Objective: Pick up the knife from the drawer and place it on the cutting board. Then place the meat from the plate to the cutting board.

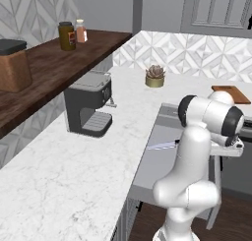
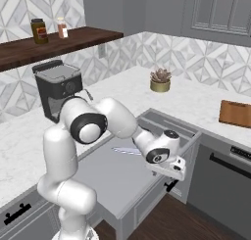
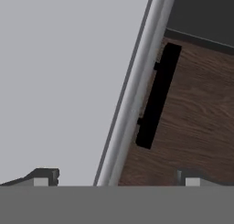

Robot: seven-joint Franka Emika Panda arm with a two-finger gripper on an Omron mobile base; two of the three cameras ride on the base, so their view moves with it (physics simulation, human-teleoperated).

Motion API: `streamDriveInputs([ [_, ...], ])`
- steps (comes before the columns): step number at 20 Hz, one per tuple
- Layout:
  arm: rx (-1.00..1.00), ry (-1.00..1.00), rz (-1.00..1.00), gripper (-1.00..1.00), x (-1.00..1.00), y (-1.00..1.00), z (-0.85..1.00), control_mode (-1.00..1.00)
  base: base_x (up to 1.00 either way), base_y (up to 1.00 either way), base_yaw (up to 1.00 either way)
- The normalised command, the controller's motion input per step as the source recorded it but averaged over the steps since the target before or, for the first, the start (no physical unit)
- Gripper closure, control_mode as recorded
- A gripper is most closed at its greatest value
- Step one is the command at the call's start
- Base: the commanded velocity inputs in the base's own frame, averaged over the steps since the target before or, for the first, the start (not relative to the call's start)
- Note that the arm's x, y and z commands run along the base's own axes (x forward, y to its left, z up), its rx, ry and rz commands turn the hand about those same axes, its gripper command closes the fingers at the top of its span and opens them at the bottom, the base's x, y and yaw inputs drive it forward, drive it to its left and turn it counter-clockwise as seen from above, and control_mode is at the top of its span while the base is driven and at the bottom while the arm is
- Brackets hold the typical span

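Observation:
The drawer [image 2: 112, 180] stands pulled out, its flat grey floor bare apart from the knife. The knife's silver blade [image 2: 125, 150] lies near the back of the drawer, and my forearm hides its handle. In the left base view the blade [image 1: 160, 146] shows beside my arm. My gripper [image 2: 169, 172] hangs open over the drawer's front edge. In the hand view the gripper [image 3: 116, 179] straddles the drawer's front rim [image 3: 132, 90], with the dark handle [image 3: 157, 95] just outside. The cutting board [image 2: 237, 113] lies on the counter to the right, with nothing on the part I see.
A coffee machine [image 2: 58, 86] and a small potted plant [image 2: 160, 81] stand on the marble counter. A wall shelf [image 1: 59, 63] carries jars and a brown canister with a dark lid. Wooden floor [image 3: 196, 127] lies below the drawer front.

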Motion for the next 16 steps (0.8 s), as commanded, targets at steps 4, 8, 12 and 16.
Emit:
streamDriveInputs([
  [4, 0.03, -0.11, 0.0, -1.0, -0.01, 0.29, 0.78, -1.0, 0.0, 0.0, 0.0],
  [8, 0.02, -0.06, -0.07, -1.0, 0.23, 0.59, 0.63, -1.0, 0.0, 0.0, 0.0],
  [12, 0.03, 0.0, -0.22, -1.0, 0.44, 0.47, 0.3, -1.0, 0.0, 0.0, 0.0],
  [16, 0.05, 0.0, -0.29, -1.0, 0.24, 0.09, 0.14, -1.0, 0.0, 0.0, 0.0],
])
